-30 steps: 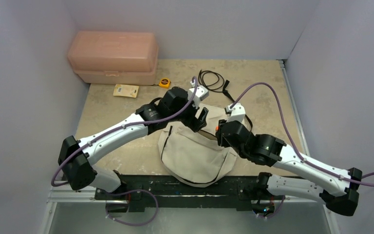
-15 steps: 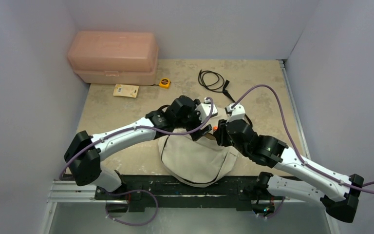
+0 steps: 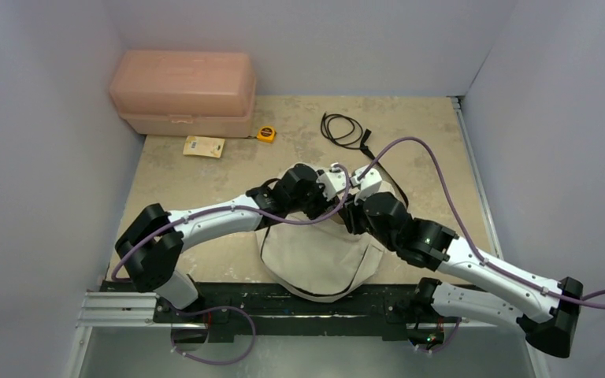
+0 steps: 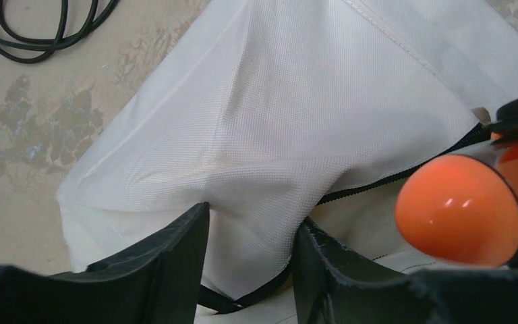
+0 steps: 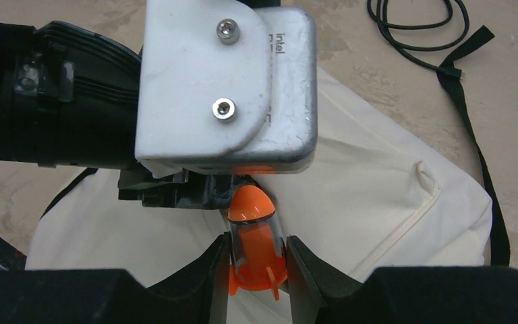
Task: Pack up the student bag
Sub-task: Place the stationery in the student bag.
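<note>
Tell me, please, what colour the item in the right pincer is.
The item is bright orange, best seen from the right wrist.

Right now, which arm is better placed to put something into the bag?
Right. The right fingers hold an orange-tipped tube beside the student bag's zipper opening. The left fingers straddle a fold of bag fabric, carrying nothing to pack.

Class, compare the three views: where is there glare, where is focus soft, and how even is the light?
Top external: even, soft light, faint shadows on the table. Left wrist: student bag weave sharp, small glare spots on the orange item, left claw soft-edged. Right wrist: highlight on the item's tip, right claw dark and blurred.
</note>
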`<act>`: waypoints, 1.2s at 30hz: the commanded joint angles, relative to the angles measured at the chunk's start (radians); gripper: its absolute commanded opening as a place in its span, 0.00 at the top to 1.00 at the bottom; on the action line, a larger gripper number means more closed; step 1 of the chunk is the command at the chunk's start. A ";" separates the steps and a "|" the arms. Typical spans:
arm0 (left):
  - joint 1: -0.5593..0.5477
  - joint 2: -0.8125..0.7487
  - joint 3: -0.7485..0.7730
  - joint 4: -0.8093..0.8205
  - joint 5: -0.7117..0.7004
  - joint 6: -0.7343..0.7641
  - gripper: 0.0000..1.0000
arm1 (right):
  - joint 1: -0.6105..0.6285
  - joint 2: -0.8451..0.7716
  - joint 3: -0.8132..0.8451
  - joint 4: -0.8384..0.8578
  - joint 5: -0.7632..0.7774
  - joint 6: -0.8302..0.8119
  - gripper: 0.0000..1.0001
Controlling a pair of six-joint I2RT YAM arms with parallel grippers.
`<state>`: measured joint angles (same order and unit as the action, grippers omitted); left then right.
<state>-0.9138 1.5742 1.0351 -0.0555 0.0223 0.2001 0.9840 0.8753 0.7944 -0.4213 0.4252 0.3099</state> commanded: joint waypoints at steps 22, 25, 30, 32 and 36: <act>0.183 -0.021 0.140 -0.106 0.385 -0.375 0.89 | -0.001 0.173 -0.204 0.575 -0.002 -0.137 0.82; 0.186 -0.023 0.173 -0.155 0.414 -0.389 0.93 | -0.001 0.170 -0.258 0.626 0.043 -0.144 0.69; 0.188 -0.026 0.218 -0.214 0.399 -0.433 0.99 | -0.001 0.210 -0.245 0.600 0.157 -0.094 0.58; 0.188 -0.030 0.219 -0.217 0.407 -0.447 1.00 | -0.001 0.227 -0.207 0.531 0.267 -0.021 0.50; 0.188 -0.043 0.205 -0.207 0.412 -0.485 1.00 | -0.002 0.231 -0.136 0.354 0.362 0.236 0.09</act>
<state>-0.7380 1.5745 1.1873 -0.2794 0.3820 -0.2092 1.0031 1.1084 0.5835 0.1009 0.5636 0.3149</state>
